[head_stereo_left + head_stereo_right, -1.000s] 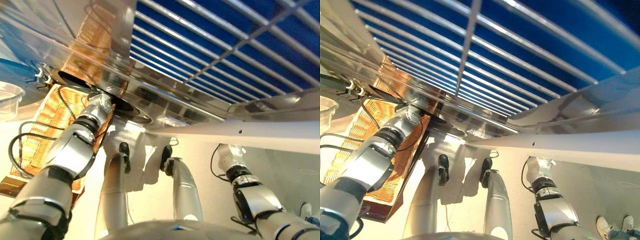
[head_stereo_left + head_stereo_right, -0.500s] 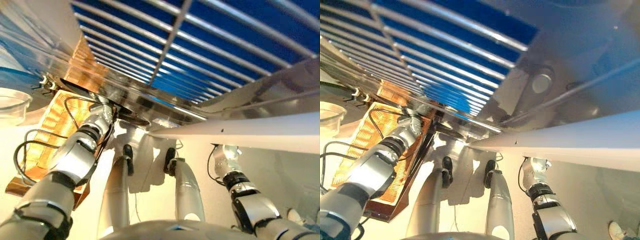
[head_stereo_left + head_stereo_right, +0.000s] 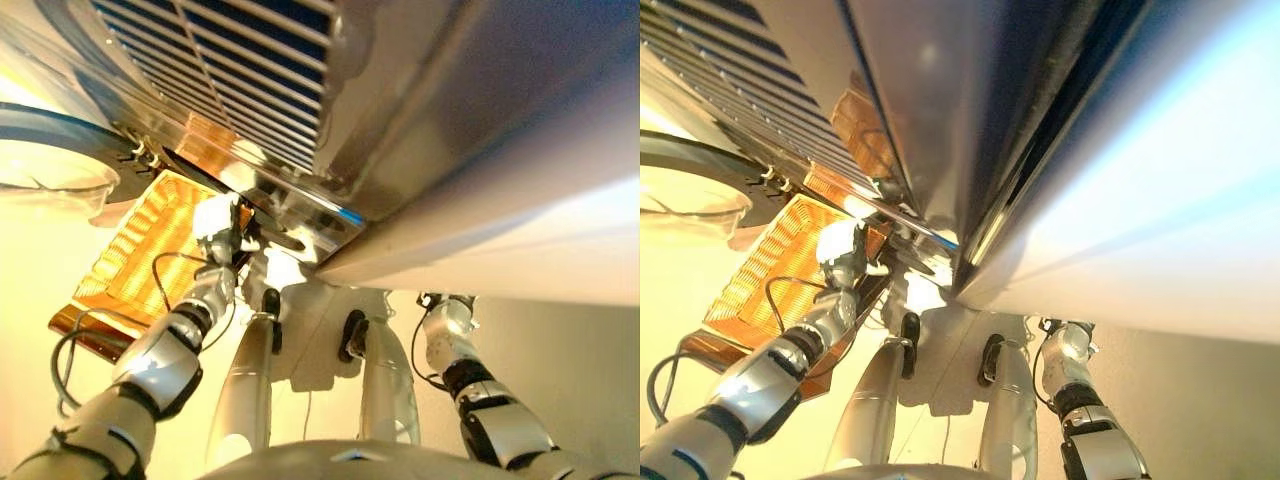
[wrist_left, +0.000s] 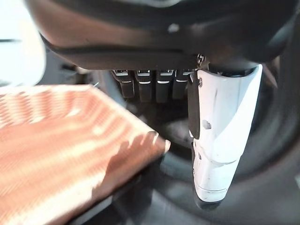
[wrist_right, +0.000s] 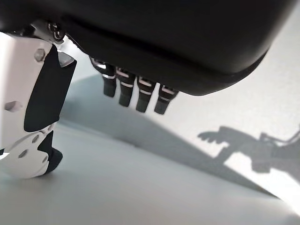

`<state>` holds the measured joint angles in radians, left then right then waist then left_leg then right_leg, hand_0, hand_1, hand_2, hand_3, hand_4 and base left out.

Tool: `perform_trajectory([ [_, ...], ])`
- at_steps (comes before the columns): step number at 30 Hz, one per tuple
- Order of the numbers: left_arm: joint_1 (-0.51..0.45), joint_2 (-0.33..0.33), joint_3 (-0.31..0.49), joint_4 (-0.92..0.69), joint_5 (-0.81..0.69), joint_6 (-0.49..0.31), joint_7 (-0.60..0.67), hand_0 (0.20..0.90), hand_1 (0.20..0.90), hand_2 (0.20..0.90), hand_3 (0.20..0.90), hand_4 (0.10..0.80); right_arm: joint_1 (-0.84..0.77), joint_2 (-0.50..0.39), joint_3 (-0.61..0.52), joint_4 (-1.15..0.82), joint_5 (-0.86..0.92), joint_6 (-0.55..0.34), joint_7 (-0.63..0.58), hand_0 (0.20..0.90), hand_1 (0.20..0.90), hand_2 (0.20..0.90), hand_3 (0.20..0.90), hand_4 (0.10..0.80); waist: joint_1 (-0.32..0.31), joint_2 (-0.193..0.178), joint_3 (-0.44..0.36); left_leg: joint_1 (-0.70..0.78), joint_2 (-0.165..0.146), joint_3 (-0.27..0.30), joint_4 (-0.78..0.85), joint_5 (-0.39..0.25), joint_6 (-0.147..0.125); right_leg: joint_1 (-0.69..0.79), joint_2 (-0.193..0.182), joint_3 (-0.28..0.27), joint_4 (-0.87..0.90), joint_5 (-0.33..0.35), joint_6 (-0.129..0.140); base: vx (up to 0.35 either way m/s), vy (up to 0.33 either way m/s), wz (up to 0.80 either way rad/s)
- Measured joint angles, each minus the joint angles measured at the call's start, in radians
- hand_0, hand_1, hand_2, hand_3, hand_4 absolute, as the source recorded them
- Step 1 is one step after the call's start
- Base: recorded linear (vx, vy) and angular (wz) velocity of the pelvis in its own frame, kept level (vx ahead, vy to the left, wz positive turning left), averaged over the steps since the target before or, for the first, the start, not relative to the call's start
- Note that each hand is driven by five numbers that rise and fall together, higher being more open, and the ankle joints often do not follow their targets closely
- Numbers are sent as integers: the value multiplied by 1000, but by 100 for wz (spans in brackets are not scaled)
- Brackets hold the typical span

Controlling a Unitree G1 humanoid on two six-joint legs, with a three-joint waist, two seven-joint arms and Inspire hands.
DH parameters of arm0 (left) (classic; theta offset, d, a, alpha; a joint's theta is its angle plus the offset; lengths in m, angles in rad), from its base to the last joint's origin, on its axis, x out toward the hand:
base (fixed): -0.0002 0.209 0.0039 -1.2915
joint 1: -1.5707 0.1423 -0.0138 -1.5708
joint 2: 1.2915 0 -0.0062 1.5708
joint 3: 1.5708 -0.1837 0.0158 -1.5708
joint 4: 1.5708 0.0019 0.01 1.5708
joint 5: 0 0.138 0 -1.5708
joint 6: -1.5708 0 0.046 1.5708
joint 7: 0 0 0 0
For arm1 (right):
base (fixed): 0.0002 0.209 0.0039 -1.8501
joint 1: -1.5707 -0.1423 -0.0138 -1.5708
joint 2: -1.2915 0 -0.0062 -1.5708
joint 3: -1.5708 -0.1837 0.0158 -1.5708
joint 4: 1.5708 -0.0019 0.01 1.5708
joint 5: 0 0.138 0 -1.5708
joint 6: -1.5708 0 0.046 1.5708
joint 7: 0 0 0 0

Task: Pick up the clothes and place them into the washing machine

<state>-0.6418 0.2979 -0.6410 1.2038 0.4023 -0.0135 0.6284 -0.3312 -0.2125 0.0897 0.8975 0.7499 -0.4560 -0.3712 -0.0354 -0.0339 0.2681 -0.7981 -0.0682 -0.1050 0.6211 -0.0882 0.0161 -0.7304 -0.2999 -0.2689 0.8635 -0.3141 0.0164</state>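
— What was nearest, and could any writing be read?

— Nearest were the two arms coming up from 7 and 5 o'clock in the head view. Any print was too blurred to read.

— The hands?

— The left hand (image 4: 140, 42) had its fingers loosely extended in a row, its white-covered thumb (image 4: 220, 131) straight beside them, and nothing between them. It hung just beside the edge of a woven orange basket (image 3: 150, 240), at about 9 o'clock from centre; I could not tell whether it touched the weave. The right hand (image 5: 187, 37) was likewise relaxed and spread, holding nothing, above the pale floor (image 5: 140, 187) at roughly 3 o'clock.

— And the clothes?

— I could not make them out in any view. The inside of the basket was in open view, and no clothes lay there.

— Farther off?

— A clear round part (image 3: 50, 180) sat at 9 o'clock, cropped by the edge. Above it, at 11 o'clock, ran a metal grille (image 3: 250, 70) with blue behind. A white and silver casing (image 3: 500, 230) filled everything from 12 to 3 o'clock; it hid the rest, and I could not say for sure it was the washing machine
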Motion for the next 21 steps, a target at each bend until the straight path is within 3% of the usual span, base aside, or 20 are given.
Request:
perform_trajectory([
  [5, 61, -8, 2, 13, 1, -18, -22, 900, 900, 900, 900, 800, 46, -2, -6, 0, -8, 1, 8, 900, 900, 900, 900, 800, 38, 7, 11, 80, 3, -40, -79, 21, -23, 70, -6, -57, 14, -42, -33, -22, -27, 35],
  [7, 87, -10, 1, 15, 15, -20, -40, 900, 900, 900, 900, 800, 71, -1, -20, 2, -8, 4, 25, 900, 900, 900, 900, 800, 49, 11, 16, 127, 4, -71, -119, 64, -52, 113, -13, -86, 13, -49, -47, 8, -28, 27],
  [8, 93, -10, 1, 15, 16, -20, -41, 900, 900, 900, 900, 800, 77, -1, -19, 3, -8, 7, 26, 900, 900, 900, 900, 800, 51, 11, 16, 136, 4, -77, -123, 69, -54, 122, -14, -91, 12, -57, -54, 52, -34, 22],
  [15, 227, -27, 52, 26, 13, -54, -75, 900, 900, 900, 900, 800, 167, -4, -59, 45, -9, 44, 48, 900, 900, 900, 900, 800, 78, 35, -17, 323, 10, -127, -278, 120, -70, 314, -6, -167, -81, -70, -45, 93, -36, 19],
  [18, 290, -42, 130, 22, -40, -83, -96, 900, 900, 900, 900, 800, 191, -1, -91, 114, -9, 69, 53, 900, 900, 900, 900, 800, 80, 48, -39, 417, 12, -146, -371, 165, -66, 413, 2, -212, -144, -55, -19, 121, -64, 29],
  [21, 379, -44, 143, 20, -72, -108, -108, 900, 900, 900, 900, 800, 249, -5, -100, 156, -20, 89, 70, 900, 900, 900, 900, 800, 88, 69, -116, 473, 20, -150, -424, 174, -60, 487, 21, -243, -206, -52, -4, 106, -89, 19],
])
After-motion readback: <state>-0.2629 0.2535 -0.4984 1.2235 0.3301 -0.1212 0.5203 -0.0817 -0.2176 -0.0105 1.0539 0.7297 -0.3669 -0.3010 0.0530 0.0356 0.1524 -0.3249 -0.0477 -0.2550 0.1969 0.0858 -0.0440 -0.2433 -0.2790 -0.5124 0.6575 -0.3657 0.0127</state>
